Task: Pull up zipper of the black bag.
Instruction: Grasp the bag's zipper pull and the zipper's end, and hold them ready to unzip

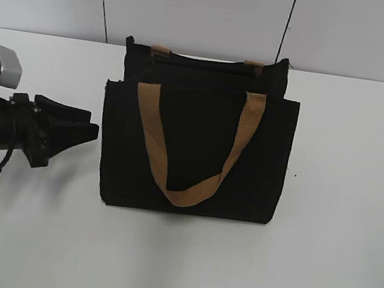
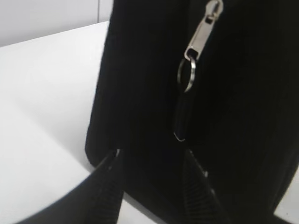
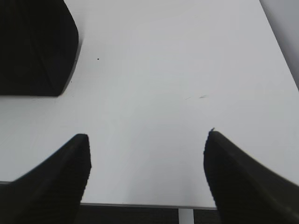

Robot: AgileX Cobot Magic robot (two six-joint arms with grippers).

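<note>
**Desk:** Where is the zipper [image 2: 203, 32] in this shot?

**Photographer:** On the narrow left end of the black bag [image 1: 196, 141], seen only from the left wrist camera. The silver pull tab hangs high on that end panel, with a small metal ring [image 2: 187, 74] through its lower eye and a dark tag [image 2: 181, 122] dangling below the ring. From the exterior camera the pull itself is out of sight.

**Desk:** And the bag?

**Photographer:** Upright near the middle of the white tabletop [image 1: 332, 264], front pocket panel facing the camera. One tan handle [image 1: 191, 151] droops in a U across that panel; the tops of a second tan handle [image 1: 161, 50] peek over the far rim.

**Desk:** How close is the left gripper [image 1: 83, 129]?

**Photographer:** Just beside the bag's left end — level with its middle, pointed at it, a sliver of tabletop showing between them in the exterior view. From the wrist camera its two black fingers [image 2: 105, 186] stand apart, framing the lower part of the end panel below the tag, holding nothing. Whether the tips touch the fabric cannot be told.

**Desk:** The right gripper [image 3: 147, 154]?

**Photographer:** Out of the exterior frame. Its own camera shows the fingers spread wide over bare tabletop, empty — a corner of the bag sits at the far left of that view, well apart from them.
</note>
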